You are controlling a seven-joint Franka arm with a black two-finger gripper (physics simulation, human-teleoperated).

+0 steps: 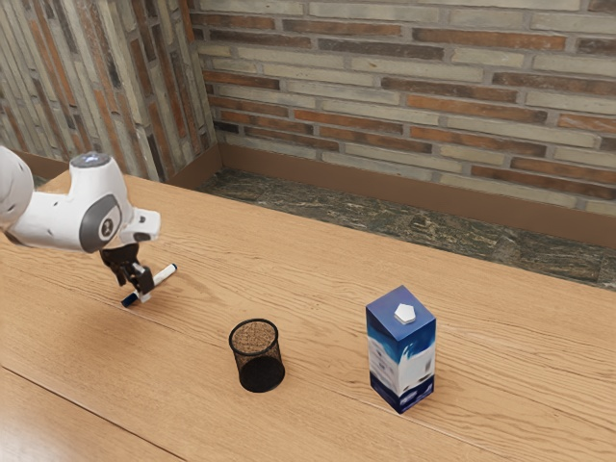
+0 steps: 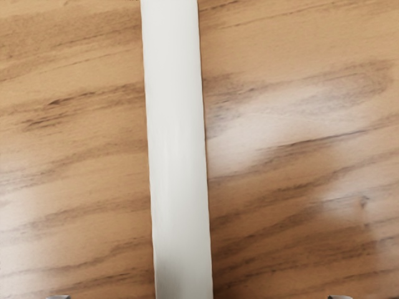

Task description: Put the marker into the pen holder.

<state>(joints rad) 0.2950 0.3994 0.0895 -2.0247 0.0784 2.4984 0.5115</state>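
Your gripper is low over the table at the exterior view's left, its fingers standing wide apart with the marker between them; you have hold of nothing. In the wrist view, the fingertips show well to either side of the white barrel, with bare wood between. The marker lies on the tabletop, nearer the table's far left corner, as the exterior view has it, than the pen holder is. Its dark blue end points away from the table's far edge, the other slants toward that edge. The pen holder stands upright, a black mesh cup, well apart from the marker toward the exterior view's right. Farther that way, a blue and white carton stands upright, apart from the pen holder.
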